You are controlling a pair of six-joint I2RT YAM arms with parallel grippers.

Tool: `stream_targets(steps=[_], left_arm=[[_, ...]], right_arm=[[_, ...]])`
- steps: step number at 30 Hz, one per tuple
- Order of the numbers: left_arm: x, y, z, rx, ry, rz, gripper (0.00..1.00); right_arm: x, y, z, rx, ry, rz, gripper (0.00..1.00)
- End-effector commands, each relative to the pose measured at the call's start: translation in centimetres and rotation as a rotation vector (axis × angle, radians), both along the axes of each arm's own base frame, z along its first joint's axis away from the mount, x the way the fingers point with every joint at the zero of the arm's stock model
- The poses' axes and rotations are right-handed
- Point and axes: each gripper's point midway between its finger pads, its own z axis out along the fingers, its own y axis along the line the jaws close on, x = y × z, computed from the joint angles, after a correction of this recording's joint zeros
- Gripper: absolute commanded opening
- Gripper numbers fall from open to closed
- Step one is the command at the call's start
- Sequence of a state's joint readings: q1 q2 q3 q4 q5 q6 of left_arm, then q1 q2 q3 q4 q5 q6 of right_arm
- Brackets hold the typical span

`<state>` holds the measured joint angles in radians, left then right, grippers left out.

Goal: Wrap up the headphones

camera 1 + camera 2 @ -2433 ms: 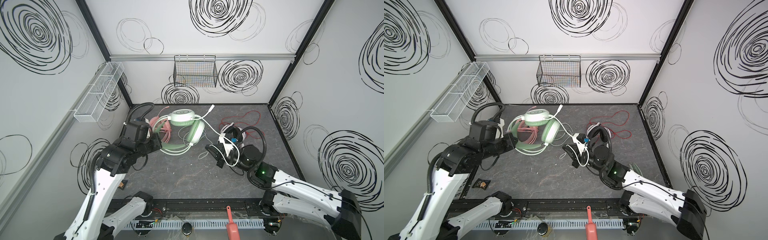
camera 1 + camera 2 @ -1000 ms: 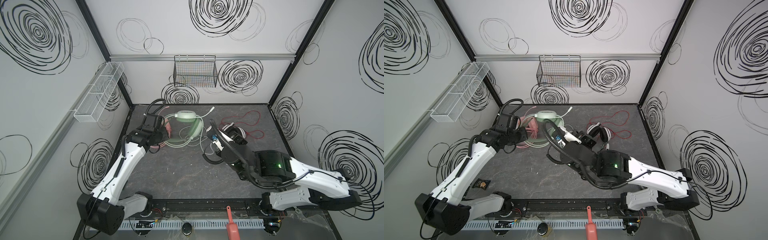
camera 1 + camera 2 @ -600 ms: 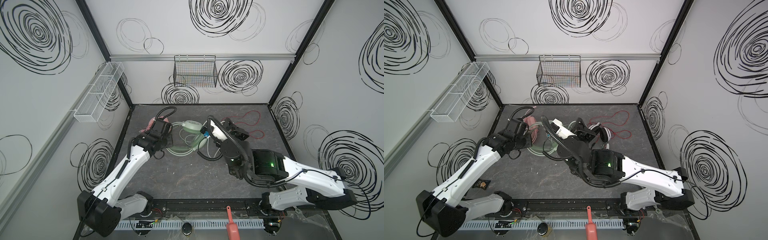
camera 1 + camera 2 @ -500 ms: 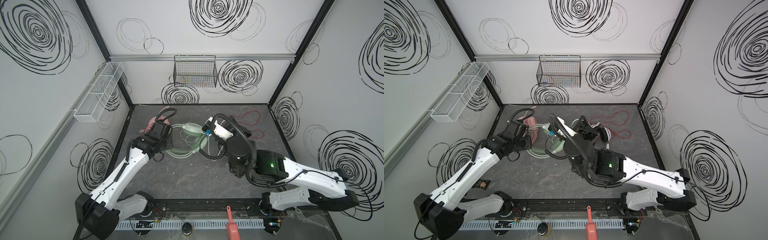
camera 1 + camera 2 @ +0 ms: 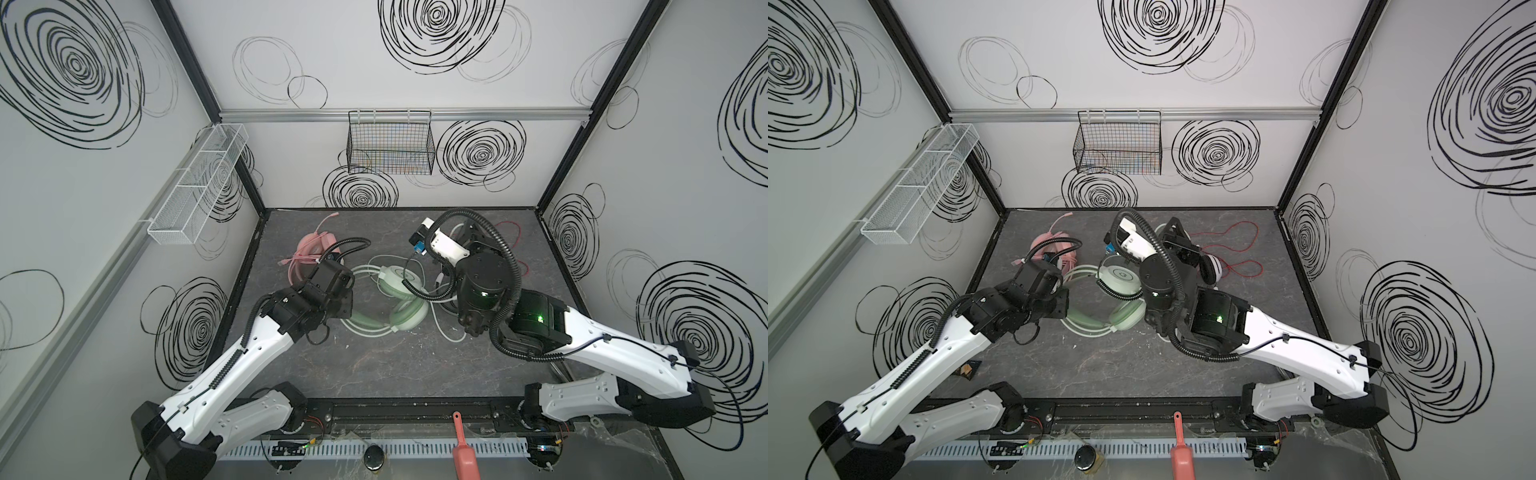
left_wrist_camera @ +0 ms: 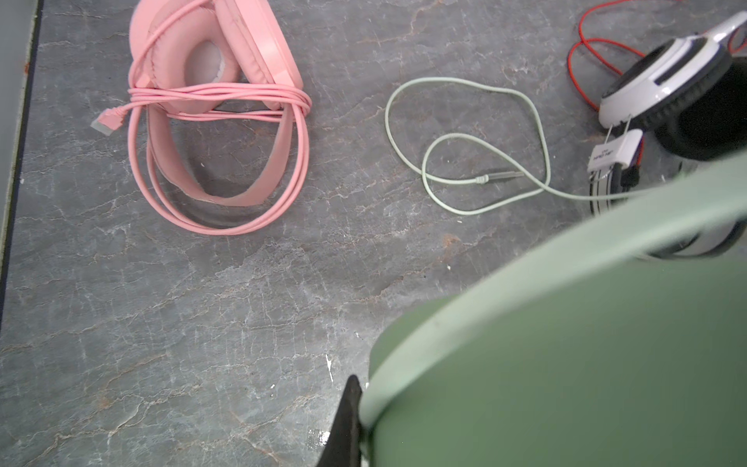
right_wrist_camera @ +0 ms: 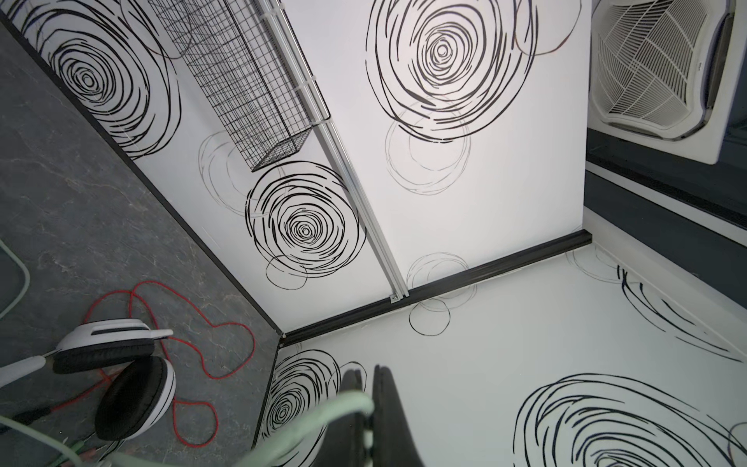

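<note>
The mint-green headphones (image 5: pixel 399 299) (image 5: pixel 1121 291) sit mid-table. My left gripper (image 6: pixel 361 400) is shut on their headband (image 6: pixel 566 258); one black finger shows, the other is hidden behind the band. Their pale green cable (image 6: pixel 465 133) loops loose over the table and runs up to my right gripper (image 7: pixel 366 388), which is shut on it and points level toward the back right corner. The pink headphones (image 5: pixel 316 249) (image 6: pixel 214 60) lie at the back left with their pink cable coiled round them. The white-and-black headphones (image 5: pixel 1210 266) (image 7: pixel 121 388) lie at the back right, their red cable (image 5: pixel 1237 245) spread loose.
A black wire basket (image 5: pixel 390 145) hangs on the back wall. A white mesh shelf (image 5: pixel 195 187) runs along the left wall. A red scoop (image 5: pixel 465 453) and a small dark round thing (image 5: pixel 374 455) lie on the front rail.
My left gripper has brought the green headphones forward and toward the middle. My right arm has swung across them and back to the right with the cable, and its wrist has tilted upward.
</note>
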<state>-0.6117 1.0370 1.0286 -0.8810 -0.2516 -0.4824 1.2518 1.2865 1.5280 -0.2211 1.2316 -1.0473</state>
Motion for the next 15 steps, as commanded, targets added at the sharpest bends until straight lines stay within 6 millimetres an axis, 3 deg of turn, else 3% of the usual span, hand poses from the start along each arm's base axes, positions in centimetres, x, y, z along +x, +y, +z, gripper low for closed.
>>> stream_targets(steps=[1, 7, 12, 15], left_arm=[[0.3, -1.8, 0.8, -0.065, -0.043, -0.024, 0.00], [0.3, -5.5, 0.8, -0.145, -0.015, -0.086, 0.00], [-0.9, -9.1, 1.1, -0.267, 0.016, -0.199, 0.00], [-1.7, -10.6, 1.5, -0.329, 0.028, -0.252, 0.00]], right_arm=[[0.0, 2.5, -0.4, 0.040, 0.044, 0.111, 0.00], [0.6, 7.2, -1.8, 0.211, 0.188, 0.307, 0.00], [3.9, 7.5, -3.0, 0.453, 0.383, 0.416, 0.00], [5.4, 7.5, -5.2, 0.508, 0.499, 0.424, 0.00]])
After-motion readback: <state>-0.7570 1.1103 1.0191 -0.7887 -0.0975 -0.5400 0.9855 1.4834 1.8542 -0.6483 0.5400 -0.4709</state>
